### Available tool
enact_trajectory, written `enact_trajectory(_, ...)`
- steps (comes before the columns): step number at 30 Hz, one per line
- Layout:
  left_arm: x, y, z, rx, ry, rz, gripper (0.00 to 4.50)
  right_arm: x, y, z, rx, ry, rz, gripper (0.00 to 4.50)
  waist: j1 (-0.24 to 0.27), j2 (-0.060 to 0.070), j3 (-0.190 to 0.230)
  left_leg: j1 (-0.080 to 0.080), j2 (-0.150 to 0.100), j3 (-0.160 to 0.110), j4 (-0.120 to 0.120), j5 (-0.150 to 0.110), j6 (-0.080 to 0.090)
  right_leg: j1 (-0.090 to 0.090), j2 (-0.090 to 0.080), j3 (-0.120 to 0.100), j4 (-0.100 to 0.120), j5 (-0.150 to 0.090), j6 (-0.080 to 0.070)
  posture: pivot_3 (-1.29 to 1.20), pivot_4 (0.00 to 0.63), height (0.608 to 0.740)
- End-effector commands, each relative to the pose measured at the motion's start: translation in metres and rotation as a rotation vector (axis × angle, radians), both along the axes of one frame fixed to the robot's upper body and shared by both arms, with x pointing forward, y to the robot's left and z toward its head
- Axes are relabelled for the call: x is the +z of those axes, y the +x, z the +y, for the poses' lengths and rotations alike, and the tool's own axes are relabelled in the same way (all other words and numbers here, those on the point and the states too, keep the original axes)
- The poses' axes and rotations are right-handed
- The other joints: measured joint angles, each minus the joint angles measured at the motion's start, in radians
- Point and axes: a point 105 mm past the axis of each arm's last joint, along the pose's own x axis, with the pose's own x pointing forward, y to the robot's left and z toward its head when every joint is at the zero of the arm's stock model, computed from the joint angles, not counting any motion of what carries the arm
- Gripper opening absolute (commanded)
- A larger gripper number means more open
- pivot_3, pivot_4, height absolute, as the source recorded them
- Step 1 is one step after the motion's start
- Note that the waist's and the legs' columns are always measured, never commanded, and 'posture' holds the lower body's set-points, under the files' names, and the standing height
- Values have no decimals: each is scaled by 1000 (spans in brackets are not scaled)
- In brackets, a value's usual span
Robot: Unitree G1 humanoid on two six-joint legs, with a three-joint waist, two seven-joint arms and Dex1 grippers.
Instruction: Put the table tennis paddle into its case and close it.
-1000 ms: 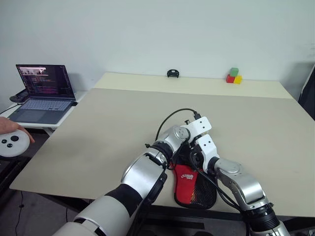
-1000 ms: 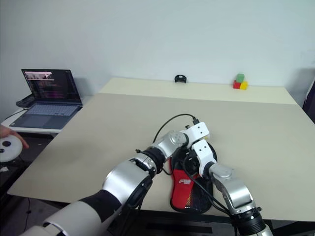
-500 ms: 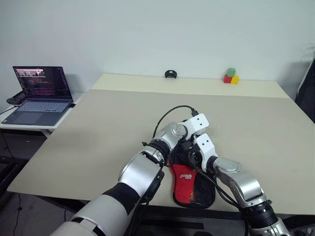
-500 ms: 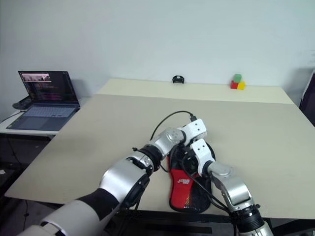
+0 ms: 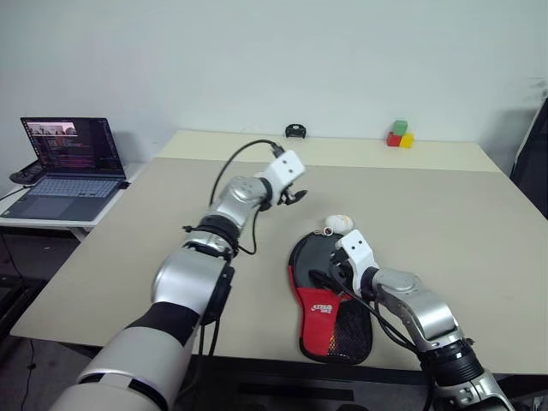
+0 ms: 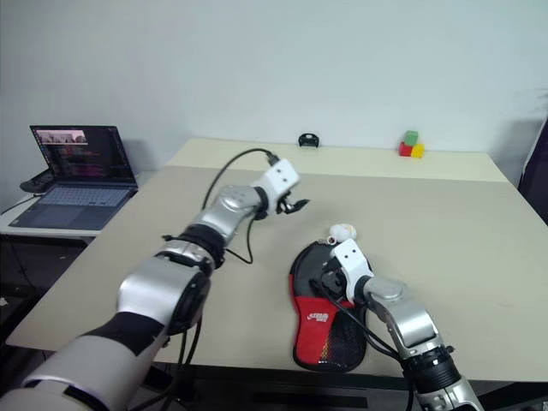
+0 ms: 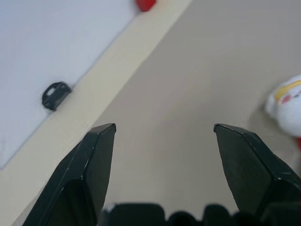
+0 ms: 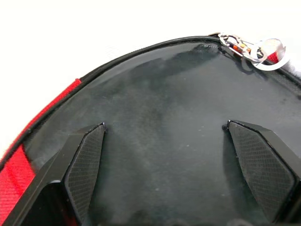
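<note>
Case: laid flat on the table near its front edge. Small charm: set just behind the case. Blocks and clip: placed at the table's far edge. Laptop: stood on a side desk to the left.

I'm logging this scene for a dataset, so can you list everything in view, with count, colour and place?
case: one, black with red panel and mesh pocket, flat at table's near edge
charm: one, whitish, at the case's far end
table: one, beige
blocks: three, green, red, yellow, far right of table
small black object: one, far edge, centre
laptop: one, open, on side desk at left
left gripper: open, raised above the table
right gripper: open, over the case
</note>
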Motion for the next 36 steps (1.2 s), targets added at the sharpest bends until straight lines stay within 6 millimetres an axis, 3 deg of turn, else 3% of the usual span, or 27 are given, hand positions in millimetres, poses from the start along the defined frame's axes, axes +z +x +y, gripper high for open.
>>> enact_trajectory(1, 7, -9, 18, -68, -99, -3, 3623, -58, -21, -33, -97, -86, 244, 4500, 1, 0, 0, -1, 0, 0, 0, 0, 0, 0, 0, 0, -1, 0, 0, 0, 150, 740)
enact_trajectory(5, -9, -37, 36, -201, -167, 51, 3623, -40, -21, -28, -52, -57, 189, 4500, 4, 1, 1, -4, 0, -2, -2, 0, 0, -1, -1, 1, -5, 0, -1, 0, 150, 740)
enact_trajectory(8, -13, -58, 37, -238, -163, 42, 3623, -12, -15, -27, -31, 3, 89, 4500, 7, 1, 2, -10, 0, -3, -2, -1, -1, -3, -2, 1, -6, -1, -2, 0, 150, 740)
enact_trajectory(12, -15, -81, 28, -272, -166, 53, 3623, 22, -19, -25, 24, 94, 6, 4500, 13, 1, 3, -30, 0, -4, 2, 2, -5, -20, -2, 2, -3, 0, -3, 0, 150, 740)
enact_trajectory(19, -17, -121, 5, -414, -185, 116, 3623, 76, -46, -27, 175, 202, -72, 4500, 3, 13, 15, -34, 0, -3, 1, 2, -5, -24, -1, 2, -4, -1, -4, 0, 150, 740)
enact_trajectory(29, -51, -129, -33, -525, -164, 241, 3623, 117, -24, -77, 19, 198, -162, 4500, 5, 13, 16, -36, 0, -3, 1, 2, -4, -25, -1, 2, -3, -1, -4, 0, 150, 740)
enact_trajectory(36, -77, -125, -54, -571, -127, 321, 3623, 123, -16, -88, -37, 190, -191, 4500, 4, 13, 16, -36, 0, -1, 1, 2, -4, -26, -1, 2, -3, -1, -4, 0, 150, 740)
